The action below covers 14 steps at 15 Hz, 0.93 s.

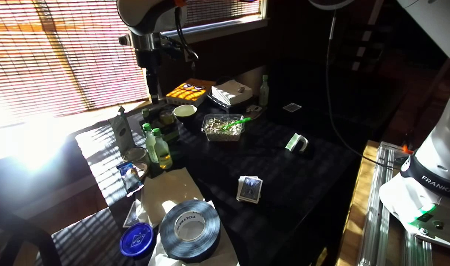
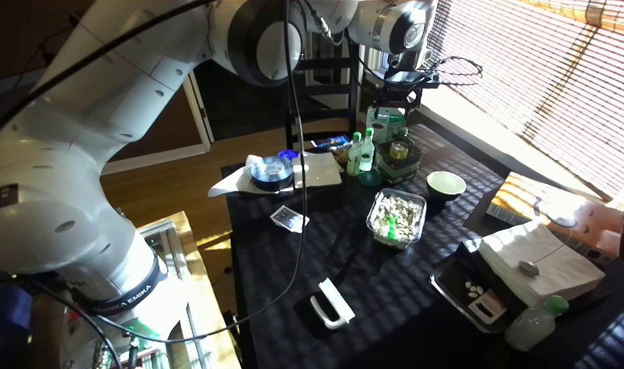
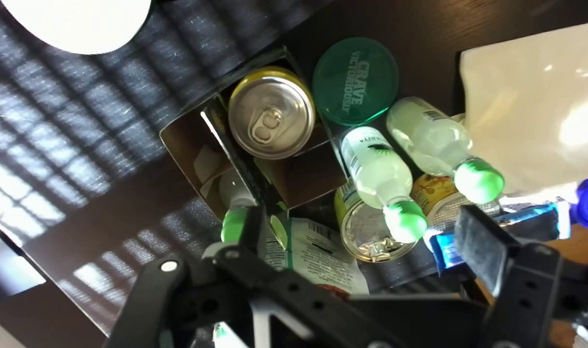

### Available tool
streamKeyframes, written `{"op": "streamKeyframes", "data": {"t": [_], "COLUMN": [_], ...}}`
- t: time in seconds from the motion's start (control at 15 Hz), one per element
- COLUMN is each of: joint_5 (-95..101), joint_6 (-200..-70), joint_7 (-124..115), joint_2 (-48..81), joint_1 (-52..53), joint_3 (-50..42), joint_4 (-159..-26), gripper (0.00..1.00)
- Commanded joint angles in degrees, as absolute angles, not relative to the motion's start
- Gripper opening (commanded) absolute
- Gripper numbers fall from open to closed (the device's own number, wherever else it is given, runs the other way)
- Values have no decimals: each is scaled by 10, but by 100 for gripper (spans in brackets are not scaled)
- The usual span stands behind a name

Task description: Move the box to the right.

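Observation:
An open-topped dark carton box [image 3: 301, 181] with a divider holds a can [image 3: 270, 113] and a green-capped bottle [image 3: 234, 208]. It also stands on the dark table in both exterior views [image 1: 172, 129] [image 2: 400, 170], partly hidden behind bottles. My gripper [image 3: 366, 237] is open, with nothing between its fingers. In both exterior views [image 1: 154, 99] [image 2: 393, 110] it hangs above the table near the carton, apart from everything. In the wrist view its left finger overlaps the bottle cap in the carton. A flat orange box [image 1: 189, 91] also lies on the table [image 2: 563, 205].
Two green-capped bottles [image 3: 378, 166] [image 3: 436, 140] stand beside the carton, with a green lid [image 3: 355, 81], tins [image 3: 376, 232] and a pouch [image 3: 322, 256]. A bowl [image 2: 446, 183], a clear food tub [image 2: 398, 218], tape roll [image 2: 272, 173], cards [image 2: 289, 219] and brush [image 2: 333, 303] are around.

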<state>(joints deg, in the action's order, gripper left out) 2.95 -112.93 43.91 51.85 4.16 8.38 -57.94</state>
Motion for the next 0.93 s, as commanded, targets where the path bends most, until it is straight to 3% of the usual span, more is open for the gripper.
{"op": "streamKeyframes", "data": {"t": [0.0, 0.87], "joint_5": [37, 27], "joint_6": [-1162, -1235], "joint_7": [444, 568], "joint_2": [521, 625], "joint_1": [44, 31], "joint_3": [83, 91], "joint_4": [-581, -506], "gripper": [100, 100]}}
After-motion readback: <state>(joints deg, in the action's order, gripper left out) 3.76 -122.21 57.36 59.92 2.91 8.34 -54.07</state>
